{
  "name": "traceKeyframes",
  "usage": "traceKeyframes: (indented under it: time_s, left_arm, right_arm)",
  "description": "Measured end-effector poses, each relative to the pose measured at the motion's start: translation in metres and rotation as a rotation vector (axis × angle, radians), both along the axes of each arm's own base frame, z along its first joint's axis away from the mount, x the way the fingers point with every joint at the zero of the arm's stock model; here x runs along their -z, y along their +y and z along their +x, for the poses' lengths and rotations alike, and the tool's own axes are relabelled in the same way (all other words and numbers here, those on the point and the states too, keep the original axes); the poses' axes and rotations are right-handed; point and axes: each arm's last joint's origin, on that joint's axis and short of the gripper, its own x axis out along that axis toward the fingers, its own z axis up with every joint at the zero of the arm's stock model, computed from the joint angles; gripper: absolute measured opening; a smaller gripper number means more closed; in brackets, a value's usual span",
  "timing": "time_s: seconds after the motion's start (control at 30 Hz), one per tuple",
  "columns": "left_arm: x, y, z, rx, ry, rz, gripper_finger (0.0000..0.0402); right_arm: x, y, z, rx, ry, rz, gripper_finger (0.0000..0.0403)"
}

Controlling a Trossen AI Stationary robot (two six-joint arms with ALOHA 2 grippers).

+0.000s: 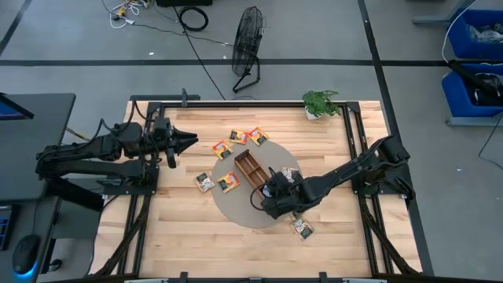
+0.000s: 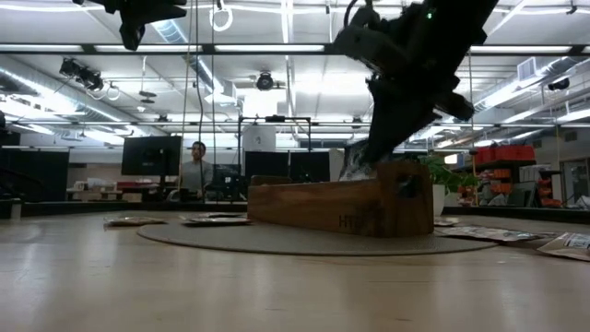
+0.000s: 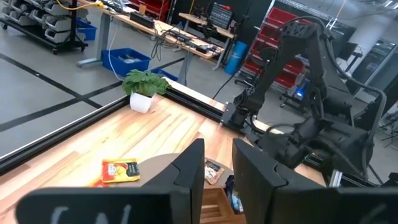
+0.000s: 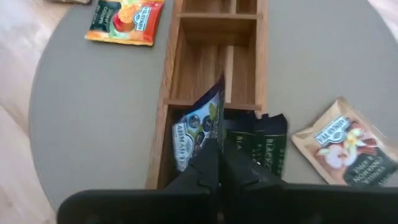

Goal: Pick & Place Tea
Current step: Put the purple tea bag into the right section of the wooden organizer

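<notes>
The right hand (image 4: 219, 163) is clenched on a blue tea sachet (image 4: 198, 132), held upright in the end compartment of the wooden tray (image 4: 214, 62) beside dark sachets (image 4: 264, 144). It should be lowered fully before release, and tilting is to be avoided. The left hand (image 1: 191, 139), partly parted and holding nothing, is parked over the counter (image 1: 177, 236).

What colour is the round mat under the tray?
Grey-beige mat, under the wooden tray; clearest in the right wrist view.

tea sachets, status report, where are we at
Right gripper shut on blue sachet, lowering it into the tray's near end compartment beside dark sachets. Left gripper idle, raised over table's left side. Nothing in the way.
</notes>
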Motion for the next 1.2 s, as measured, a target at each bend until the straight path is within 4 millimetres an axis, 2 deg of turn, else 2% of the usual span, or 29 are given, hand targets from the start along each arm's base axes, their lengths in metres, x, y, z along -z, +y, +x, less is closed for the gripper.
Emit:
traceKeyframes:
  time_s: [0.17,0.33,0.6,0.73,1.03,1.2]
  left_arm:
    - [0.001,0.0,0.0,0.0,0.008,0.0,0.0085]
    - [0.001,0.0,0.0,0.0,0.01,0.0,0.0085]
    - [0.002,0.0,0.0,0.0,0.018,0.001,0.0085]
    - [0.002,0.0,0.0,0.001,0.018,0.001,0.0085]
    - [0.002,0.0,0.0,0.0,0.017,0.0,0.0084]
    - [0.002,0.0,0.0,0.0,0.017,0.0,0.0084]
  right_arm:
    - [0.009,0.004,0.005,-0.017,0.005,0.04,0.0]
    - [0.01,0.006,0.006,-0.02,-0.008,0.048,0.0001]
    - [0.009,0.007,0.006,-0.04,0.004,0.091,0.003]
    - [0.005,0.007,0.005,-0.061,0.0,0.099,0.0061]
    - [-0.009,0.01,0.001,-0.118,-0.021,0.124,0.0159]
    - [-0.031,0.01,-0.007,-0.114,-0.098,0.101,0.0194]
